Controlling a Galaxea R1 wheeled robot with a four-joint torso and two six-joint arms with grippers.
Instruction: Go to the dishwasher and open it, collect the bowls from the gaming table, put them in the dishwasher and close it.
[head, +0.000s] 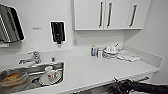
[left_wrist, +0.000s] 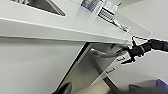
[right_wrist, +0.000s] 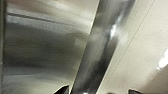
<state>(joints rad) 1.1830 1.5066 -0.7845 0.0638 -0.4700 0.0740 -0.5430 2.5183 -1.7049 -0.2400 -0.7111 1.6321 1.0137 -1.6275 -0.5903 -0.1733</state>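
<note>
The dishwasher (left_wrist: 85, 71) is a stainless-steel front under the white counter (head: 100, 70), and its long bar handle (left_wrist: 103, 53) runs across the top. My right gripper (left_wrist: 127, 55) is at the handle's end, open, with a finger on each side of the bar. In the right wrist view the handle (right_wrist: 100, 50) fills the middle and passes between the fingertips (right_wrist: 62, 89). In the head view my right arm reaches in at the counter's front edge, gripper (head: 117, 86) below the lip. My left gripper (left_wrist: 100, 90) hangs back from the dishwasher, open and holding nothing. The bowls and the gaming table are out of view.
A steel sink (head: 58, 65) at the left holds cups and a plate, with a faucet (head: 35, 57) behind. Bottles and stacked dishes (head: 110, 51) stand at the counter's back right. Wall cabinets (head: 110, 15) hang above. White drawers with dark handles (left_wrist: 110, 71) are to the right of the dishwasher.
</note>
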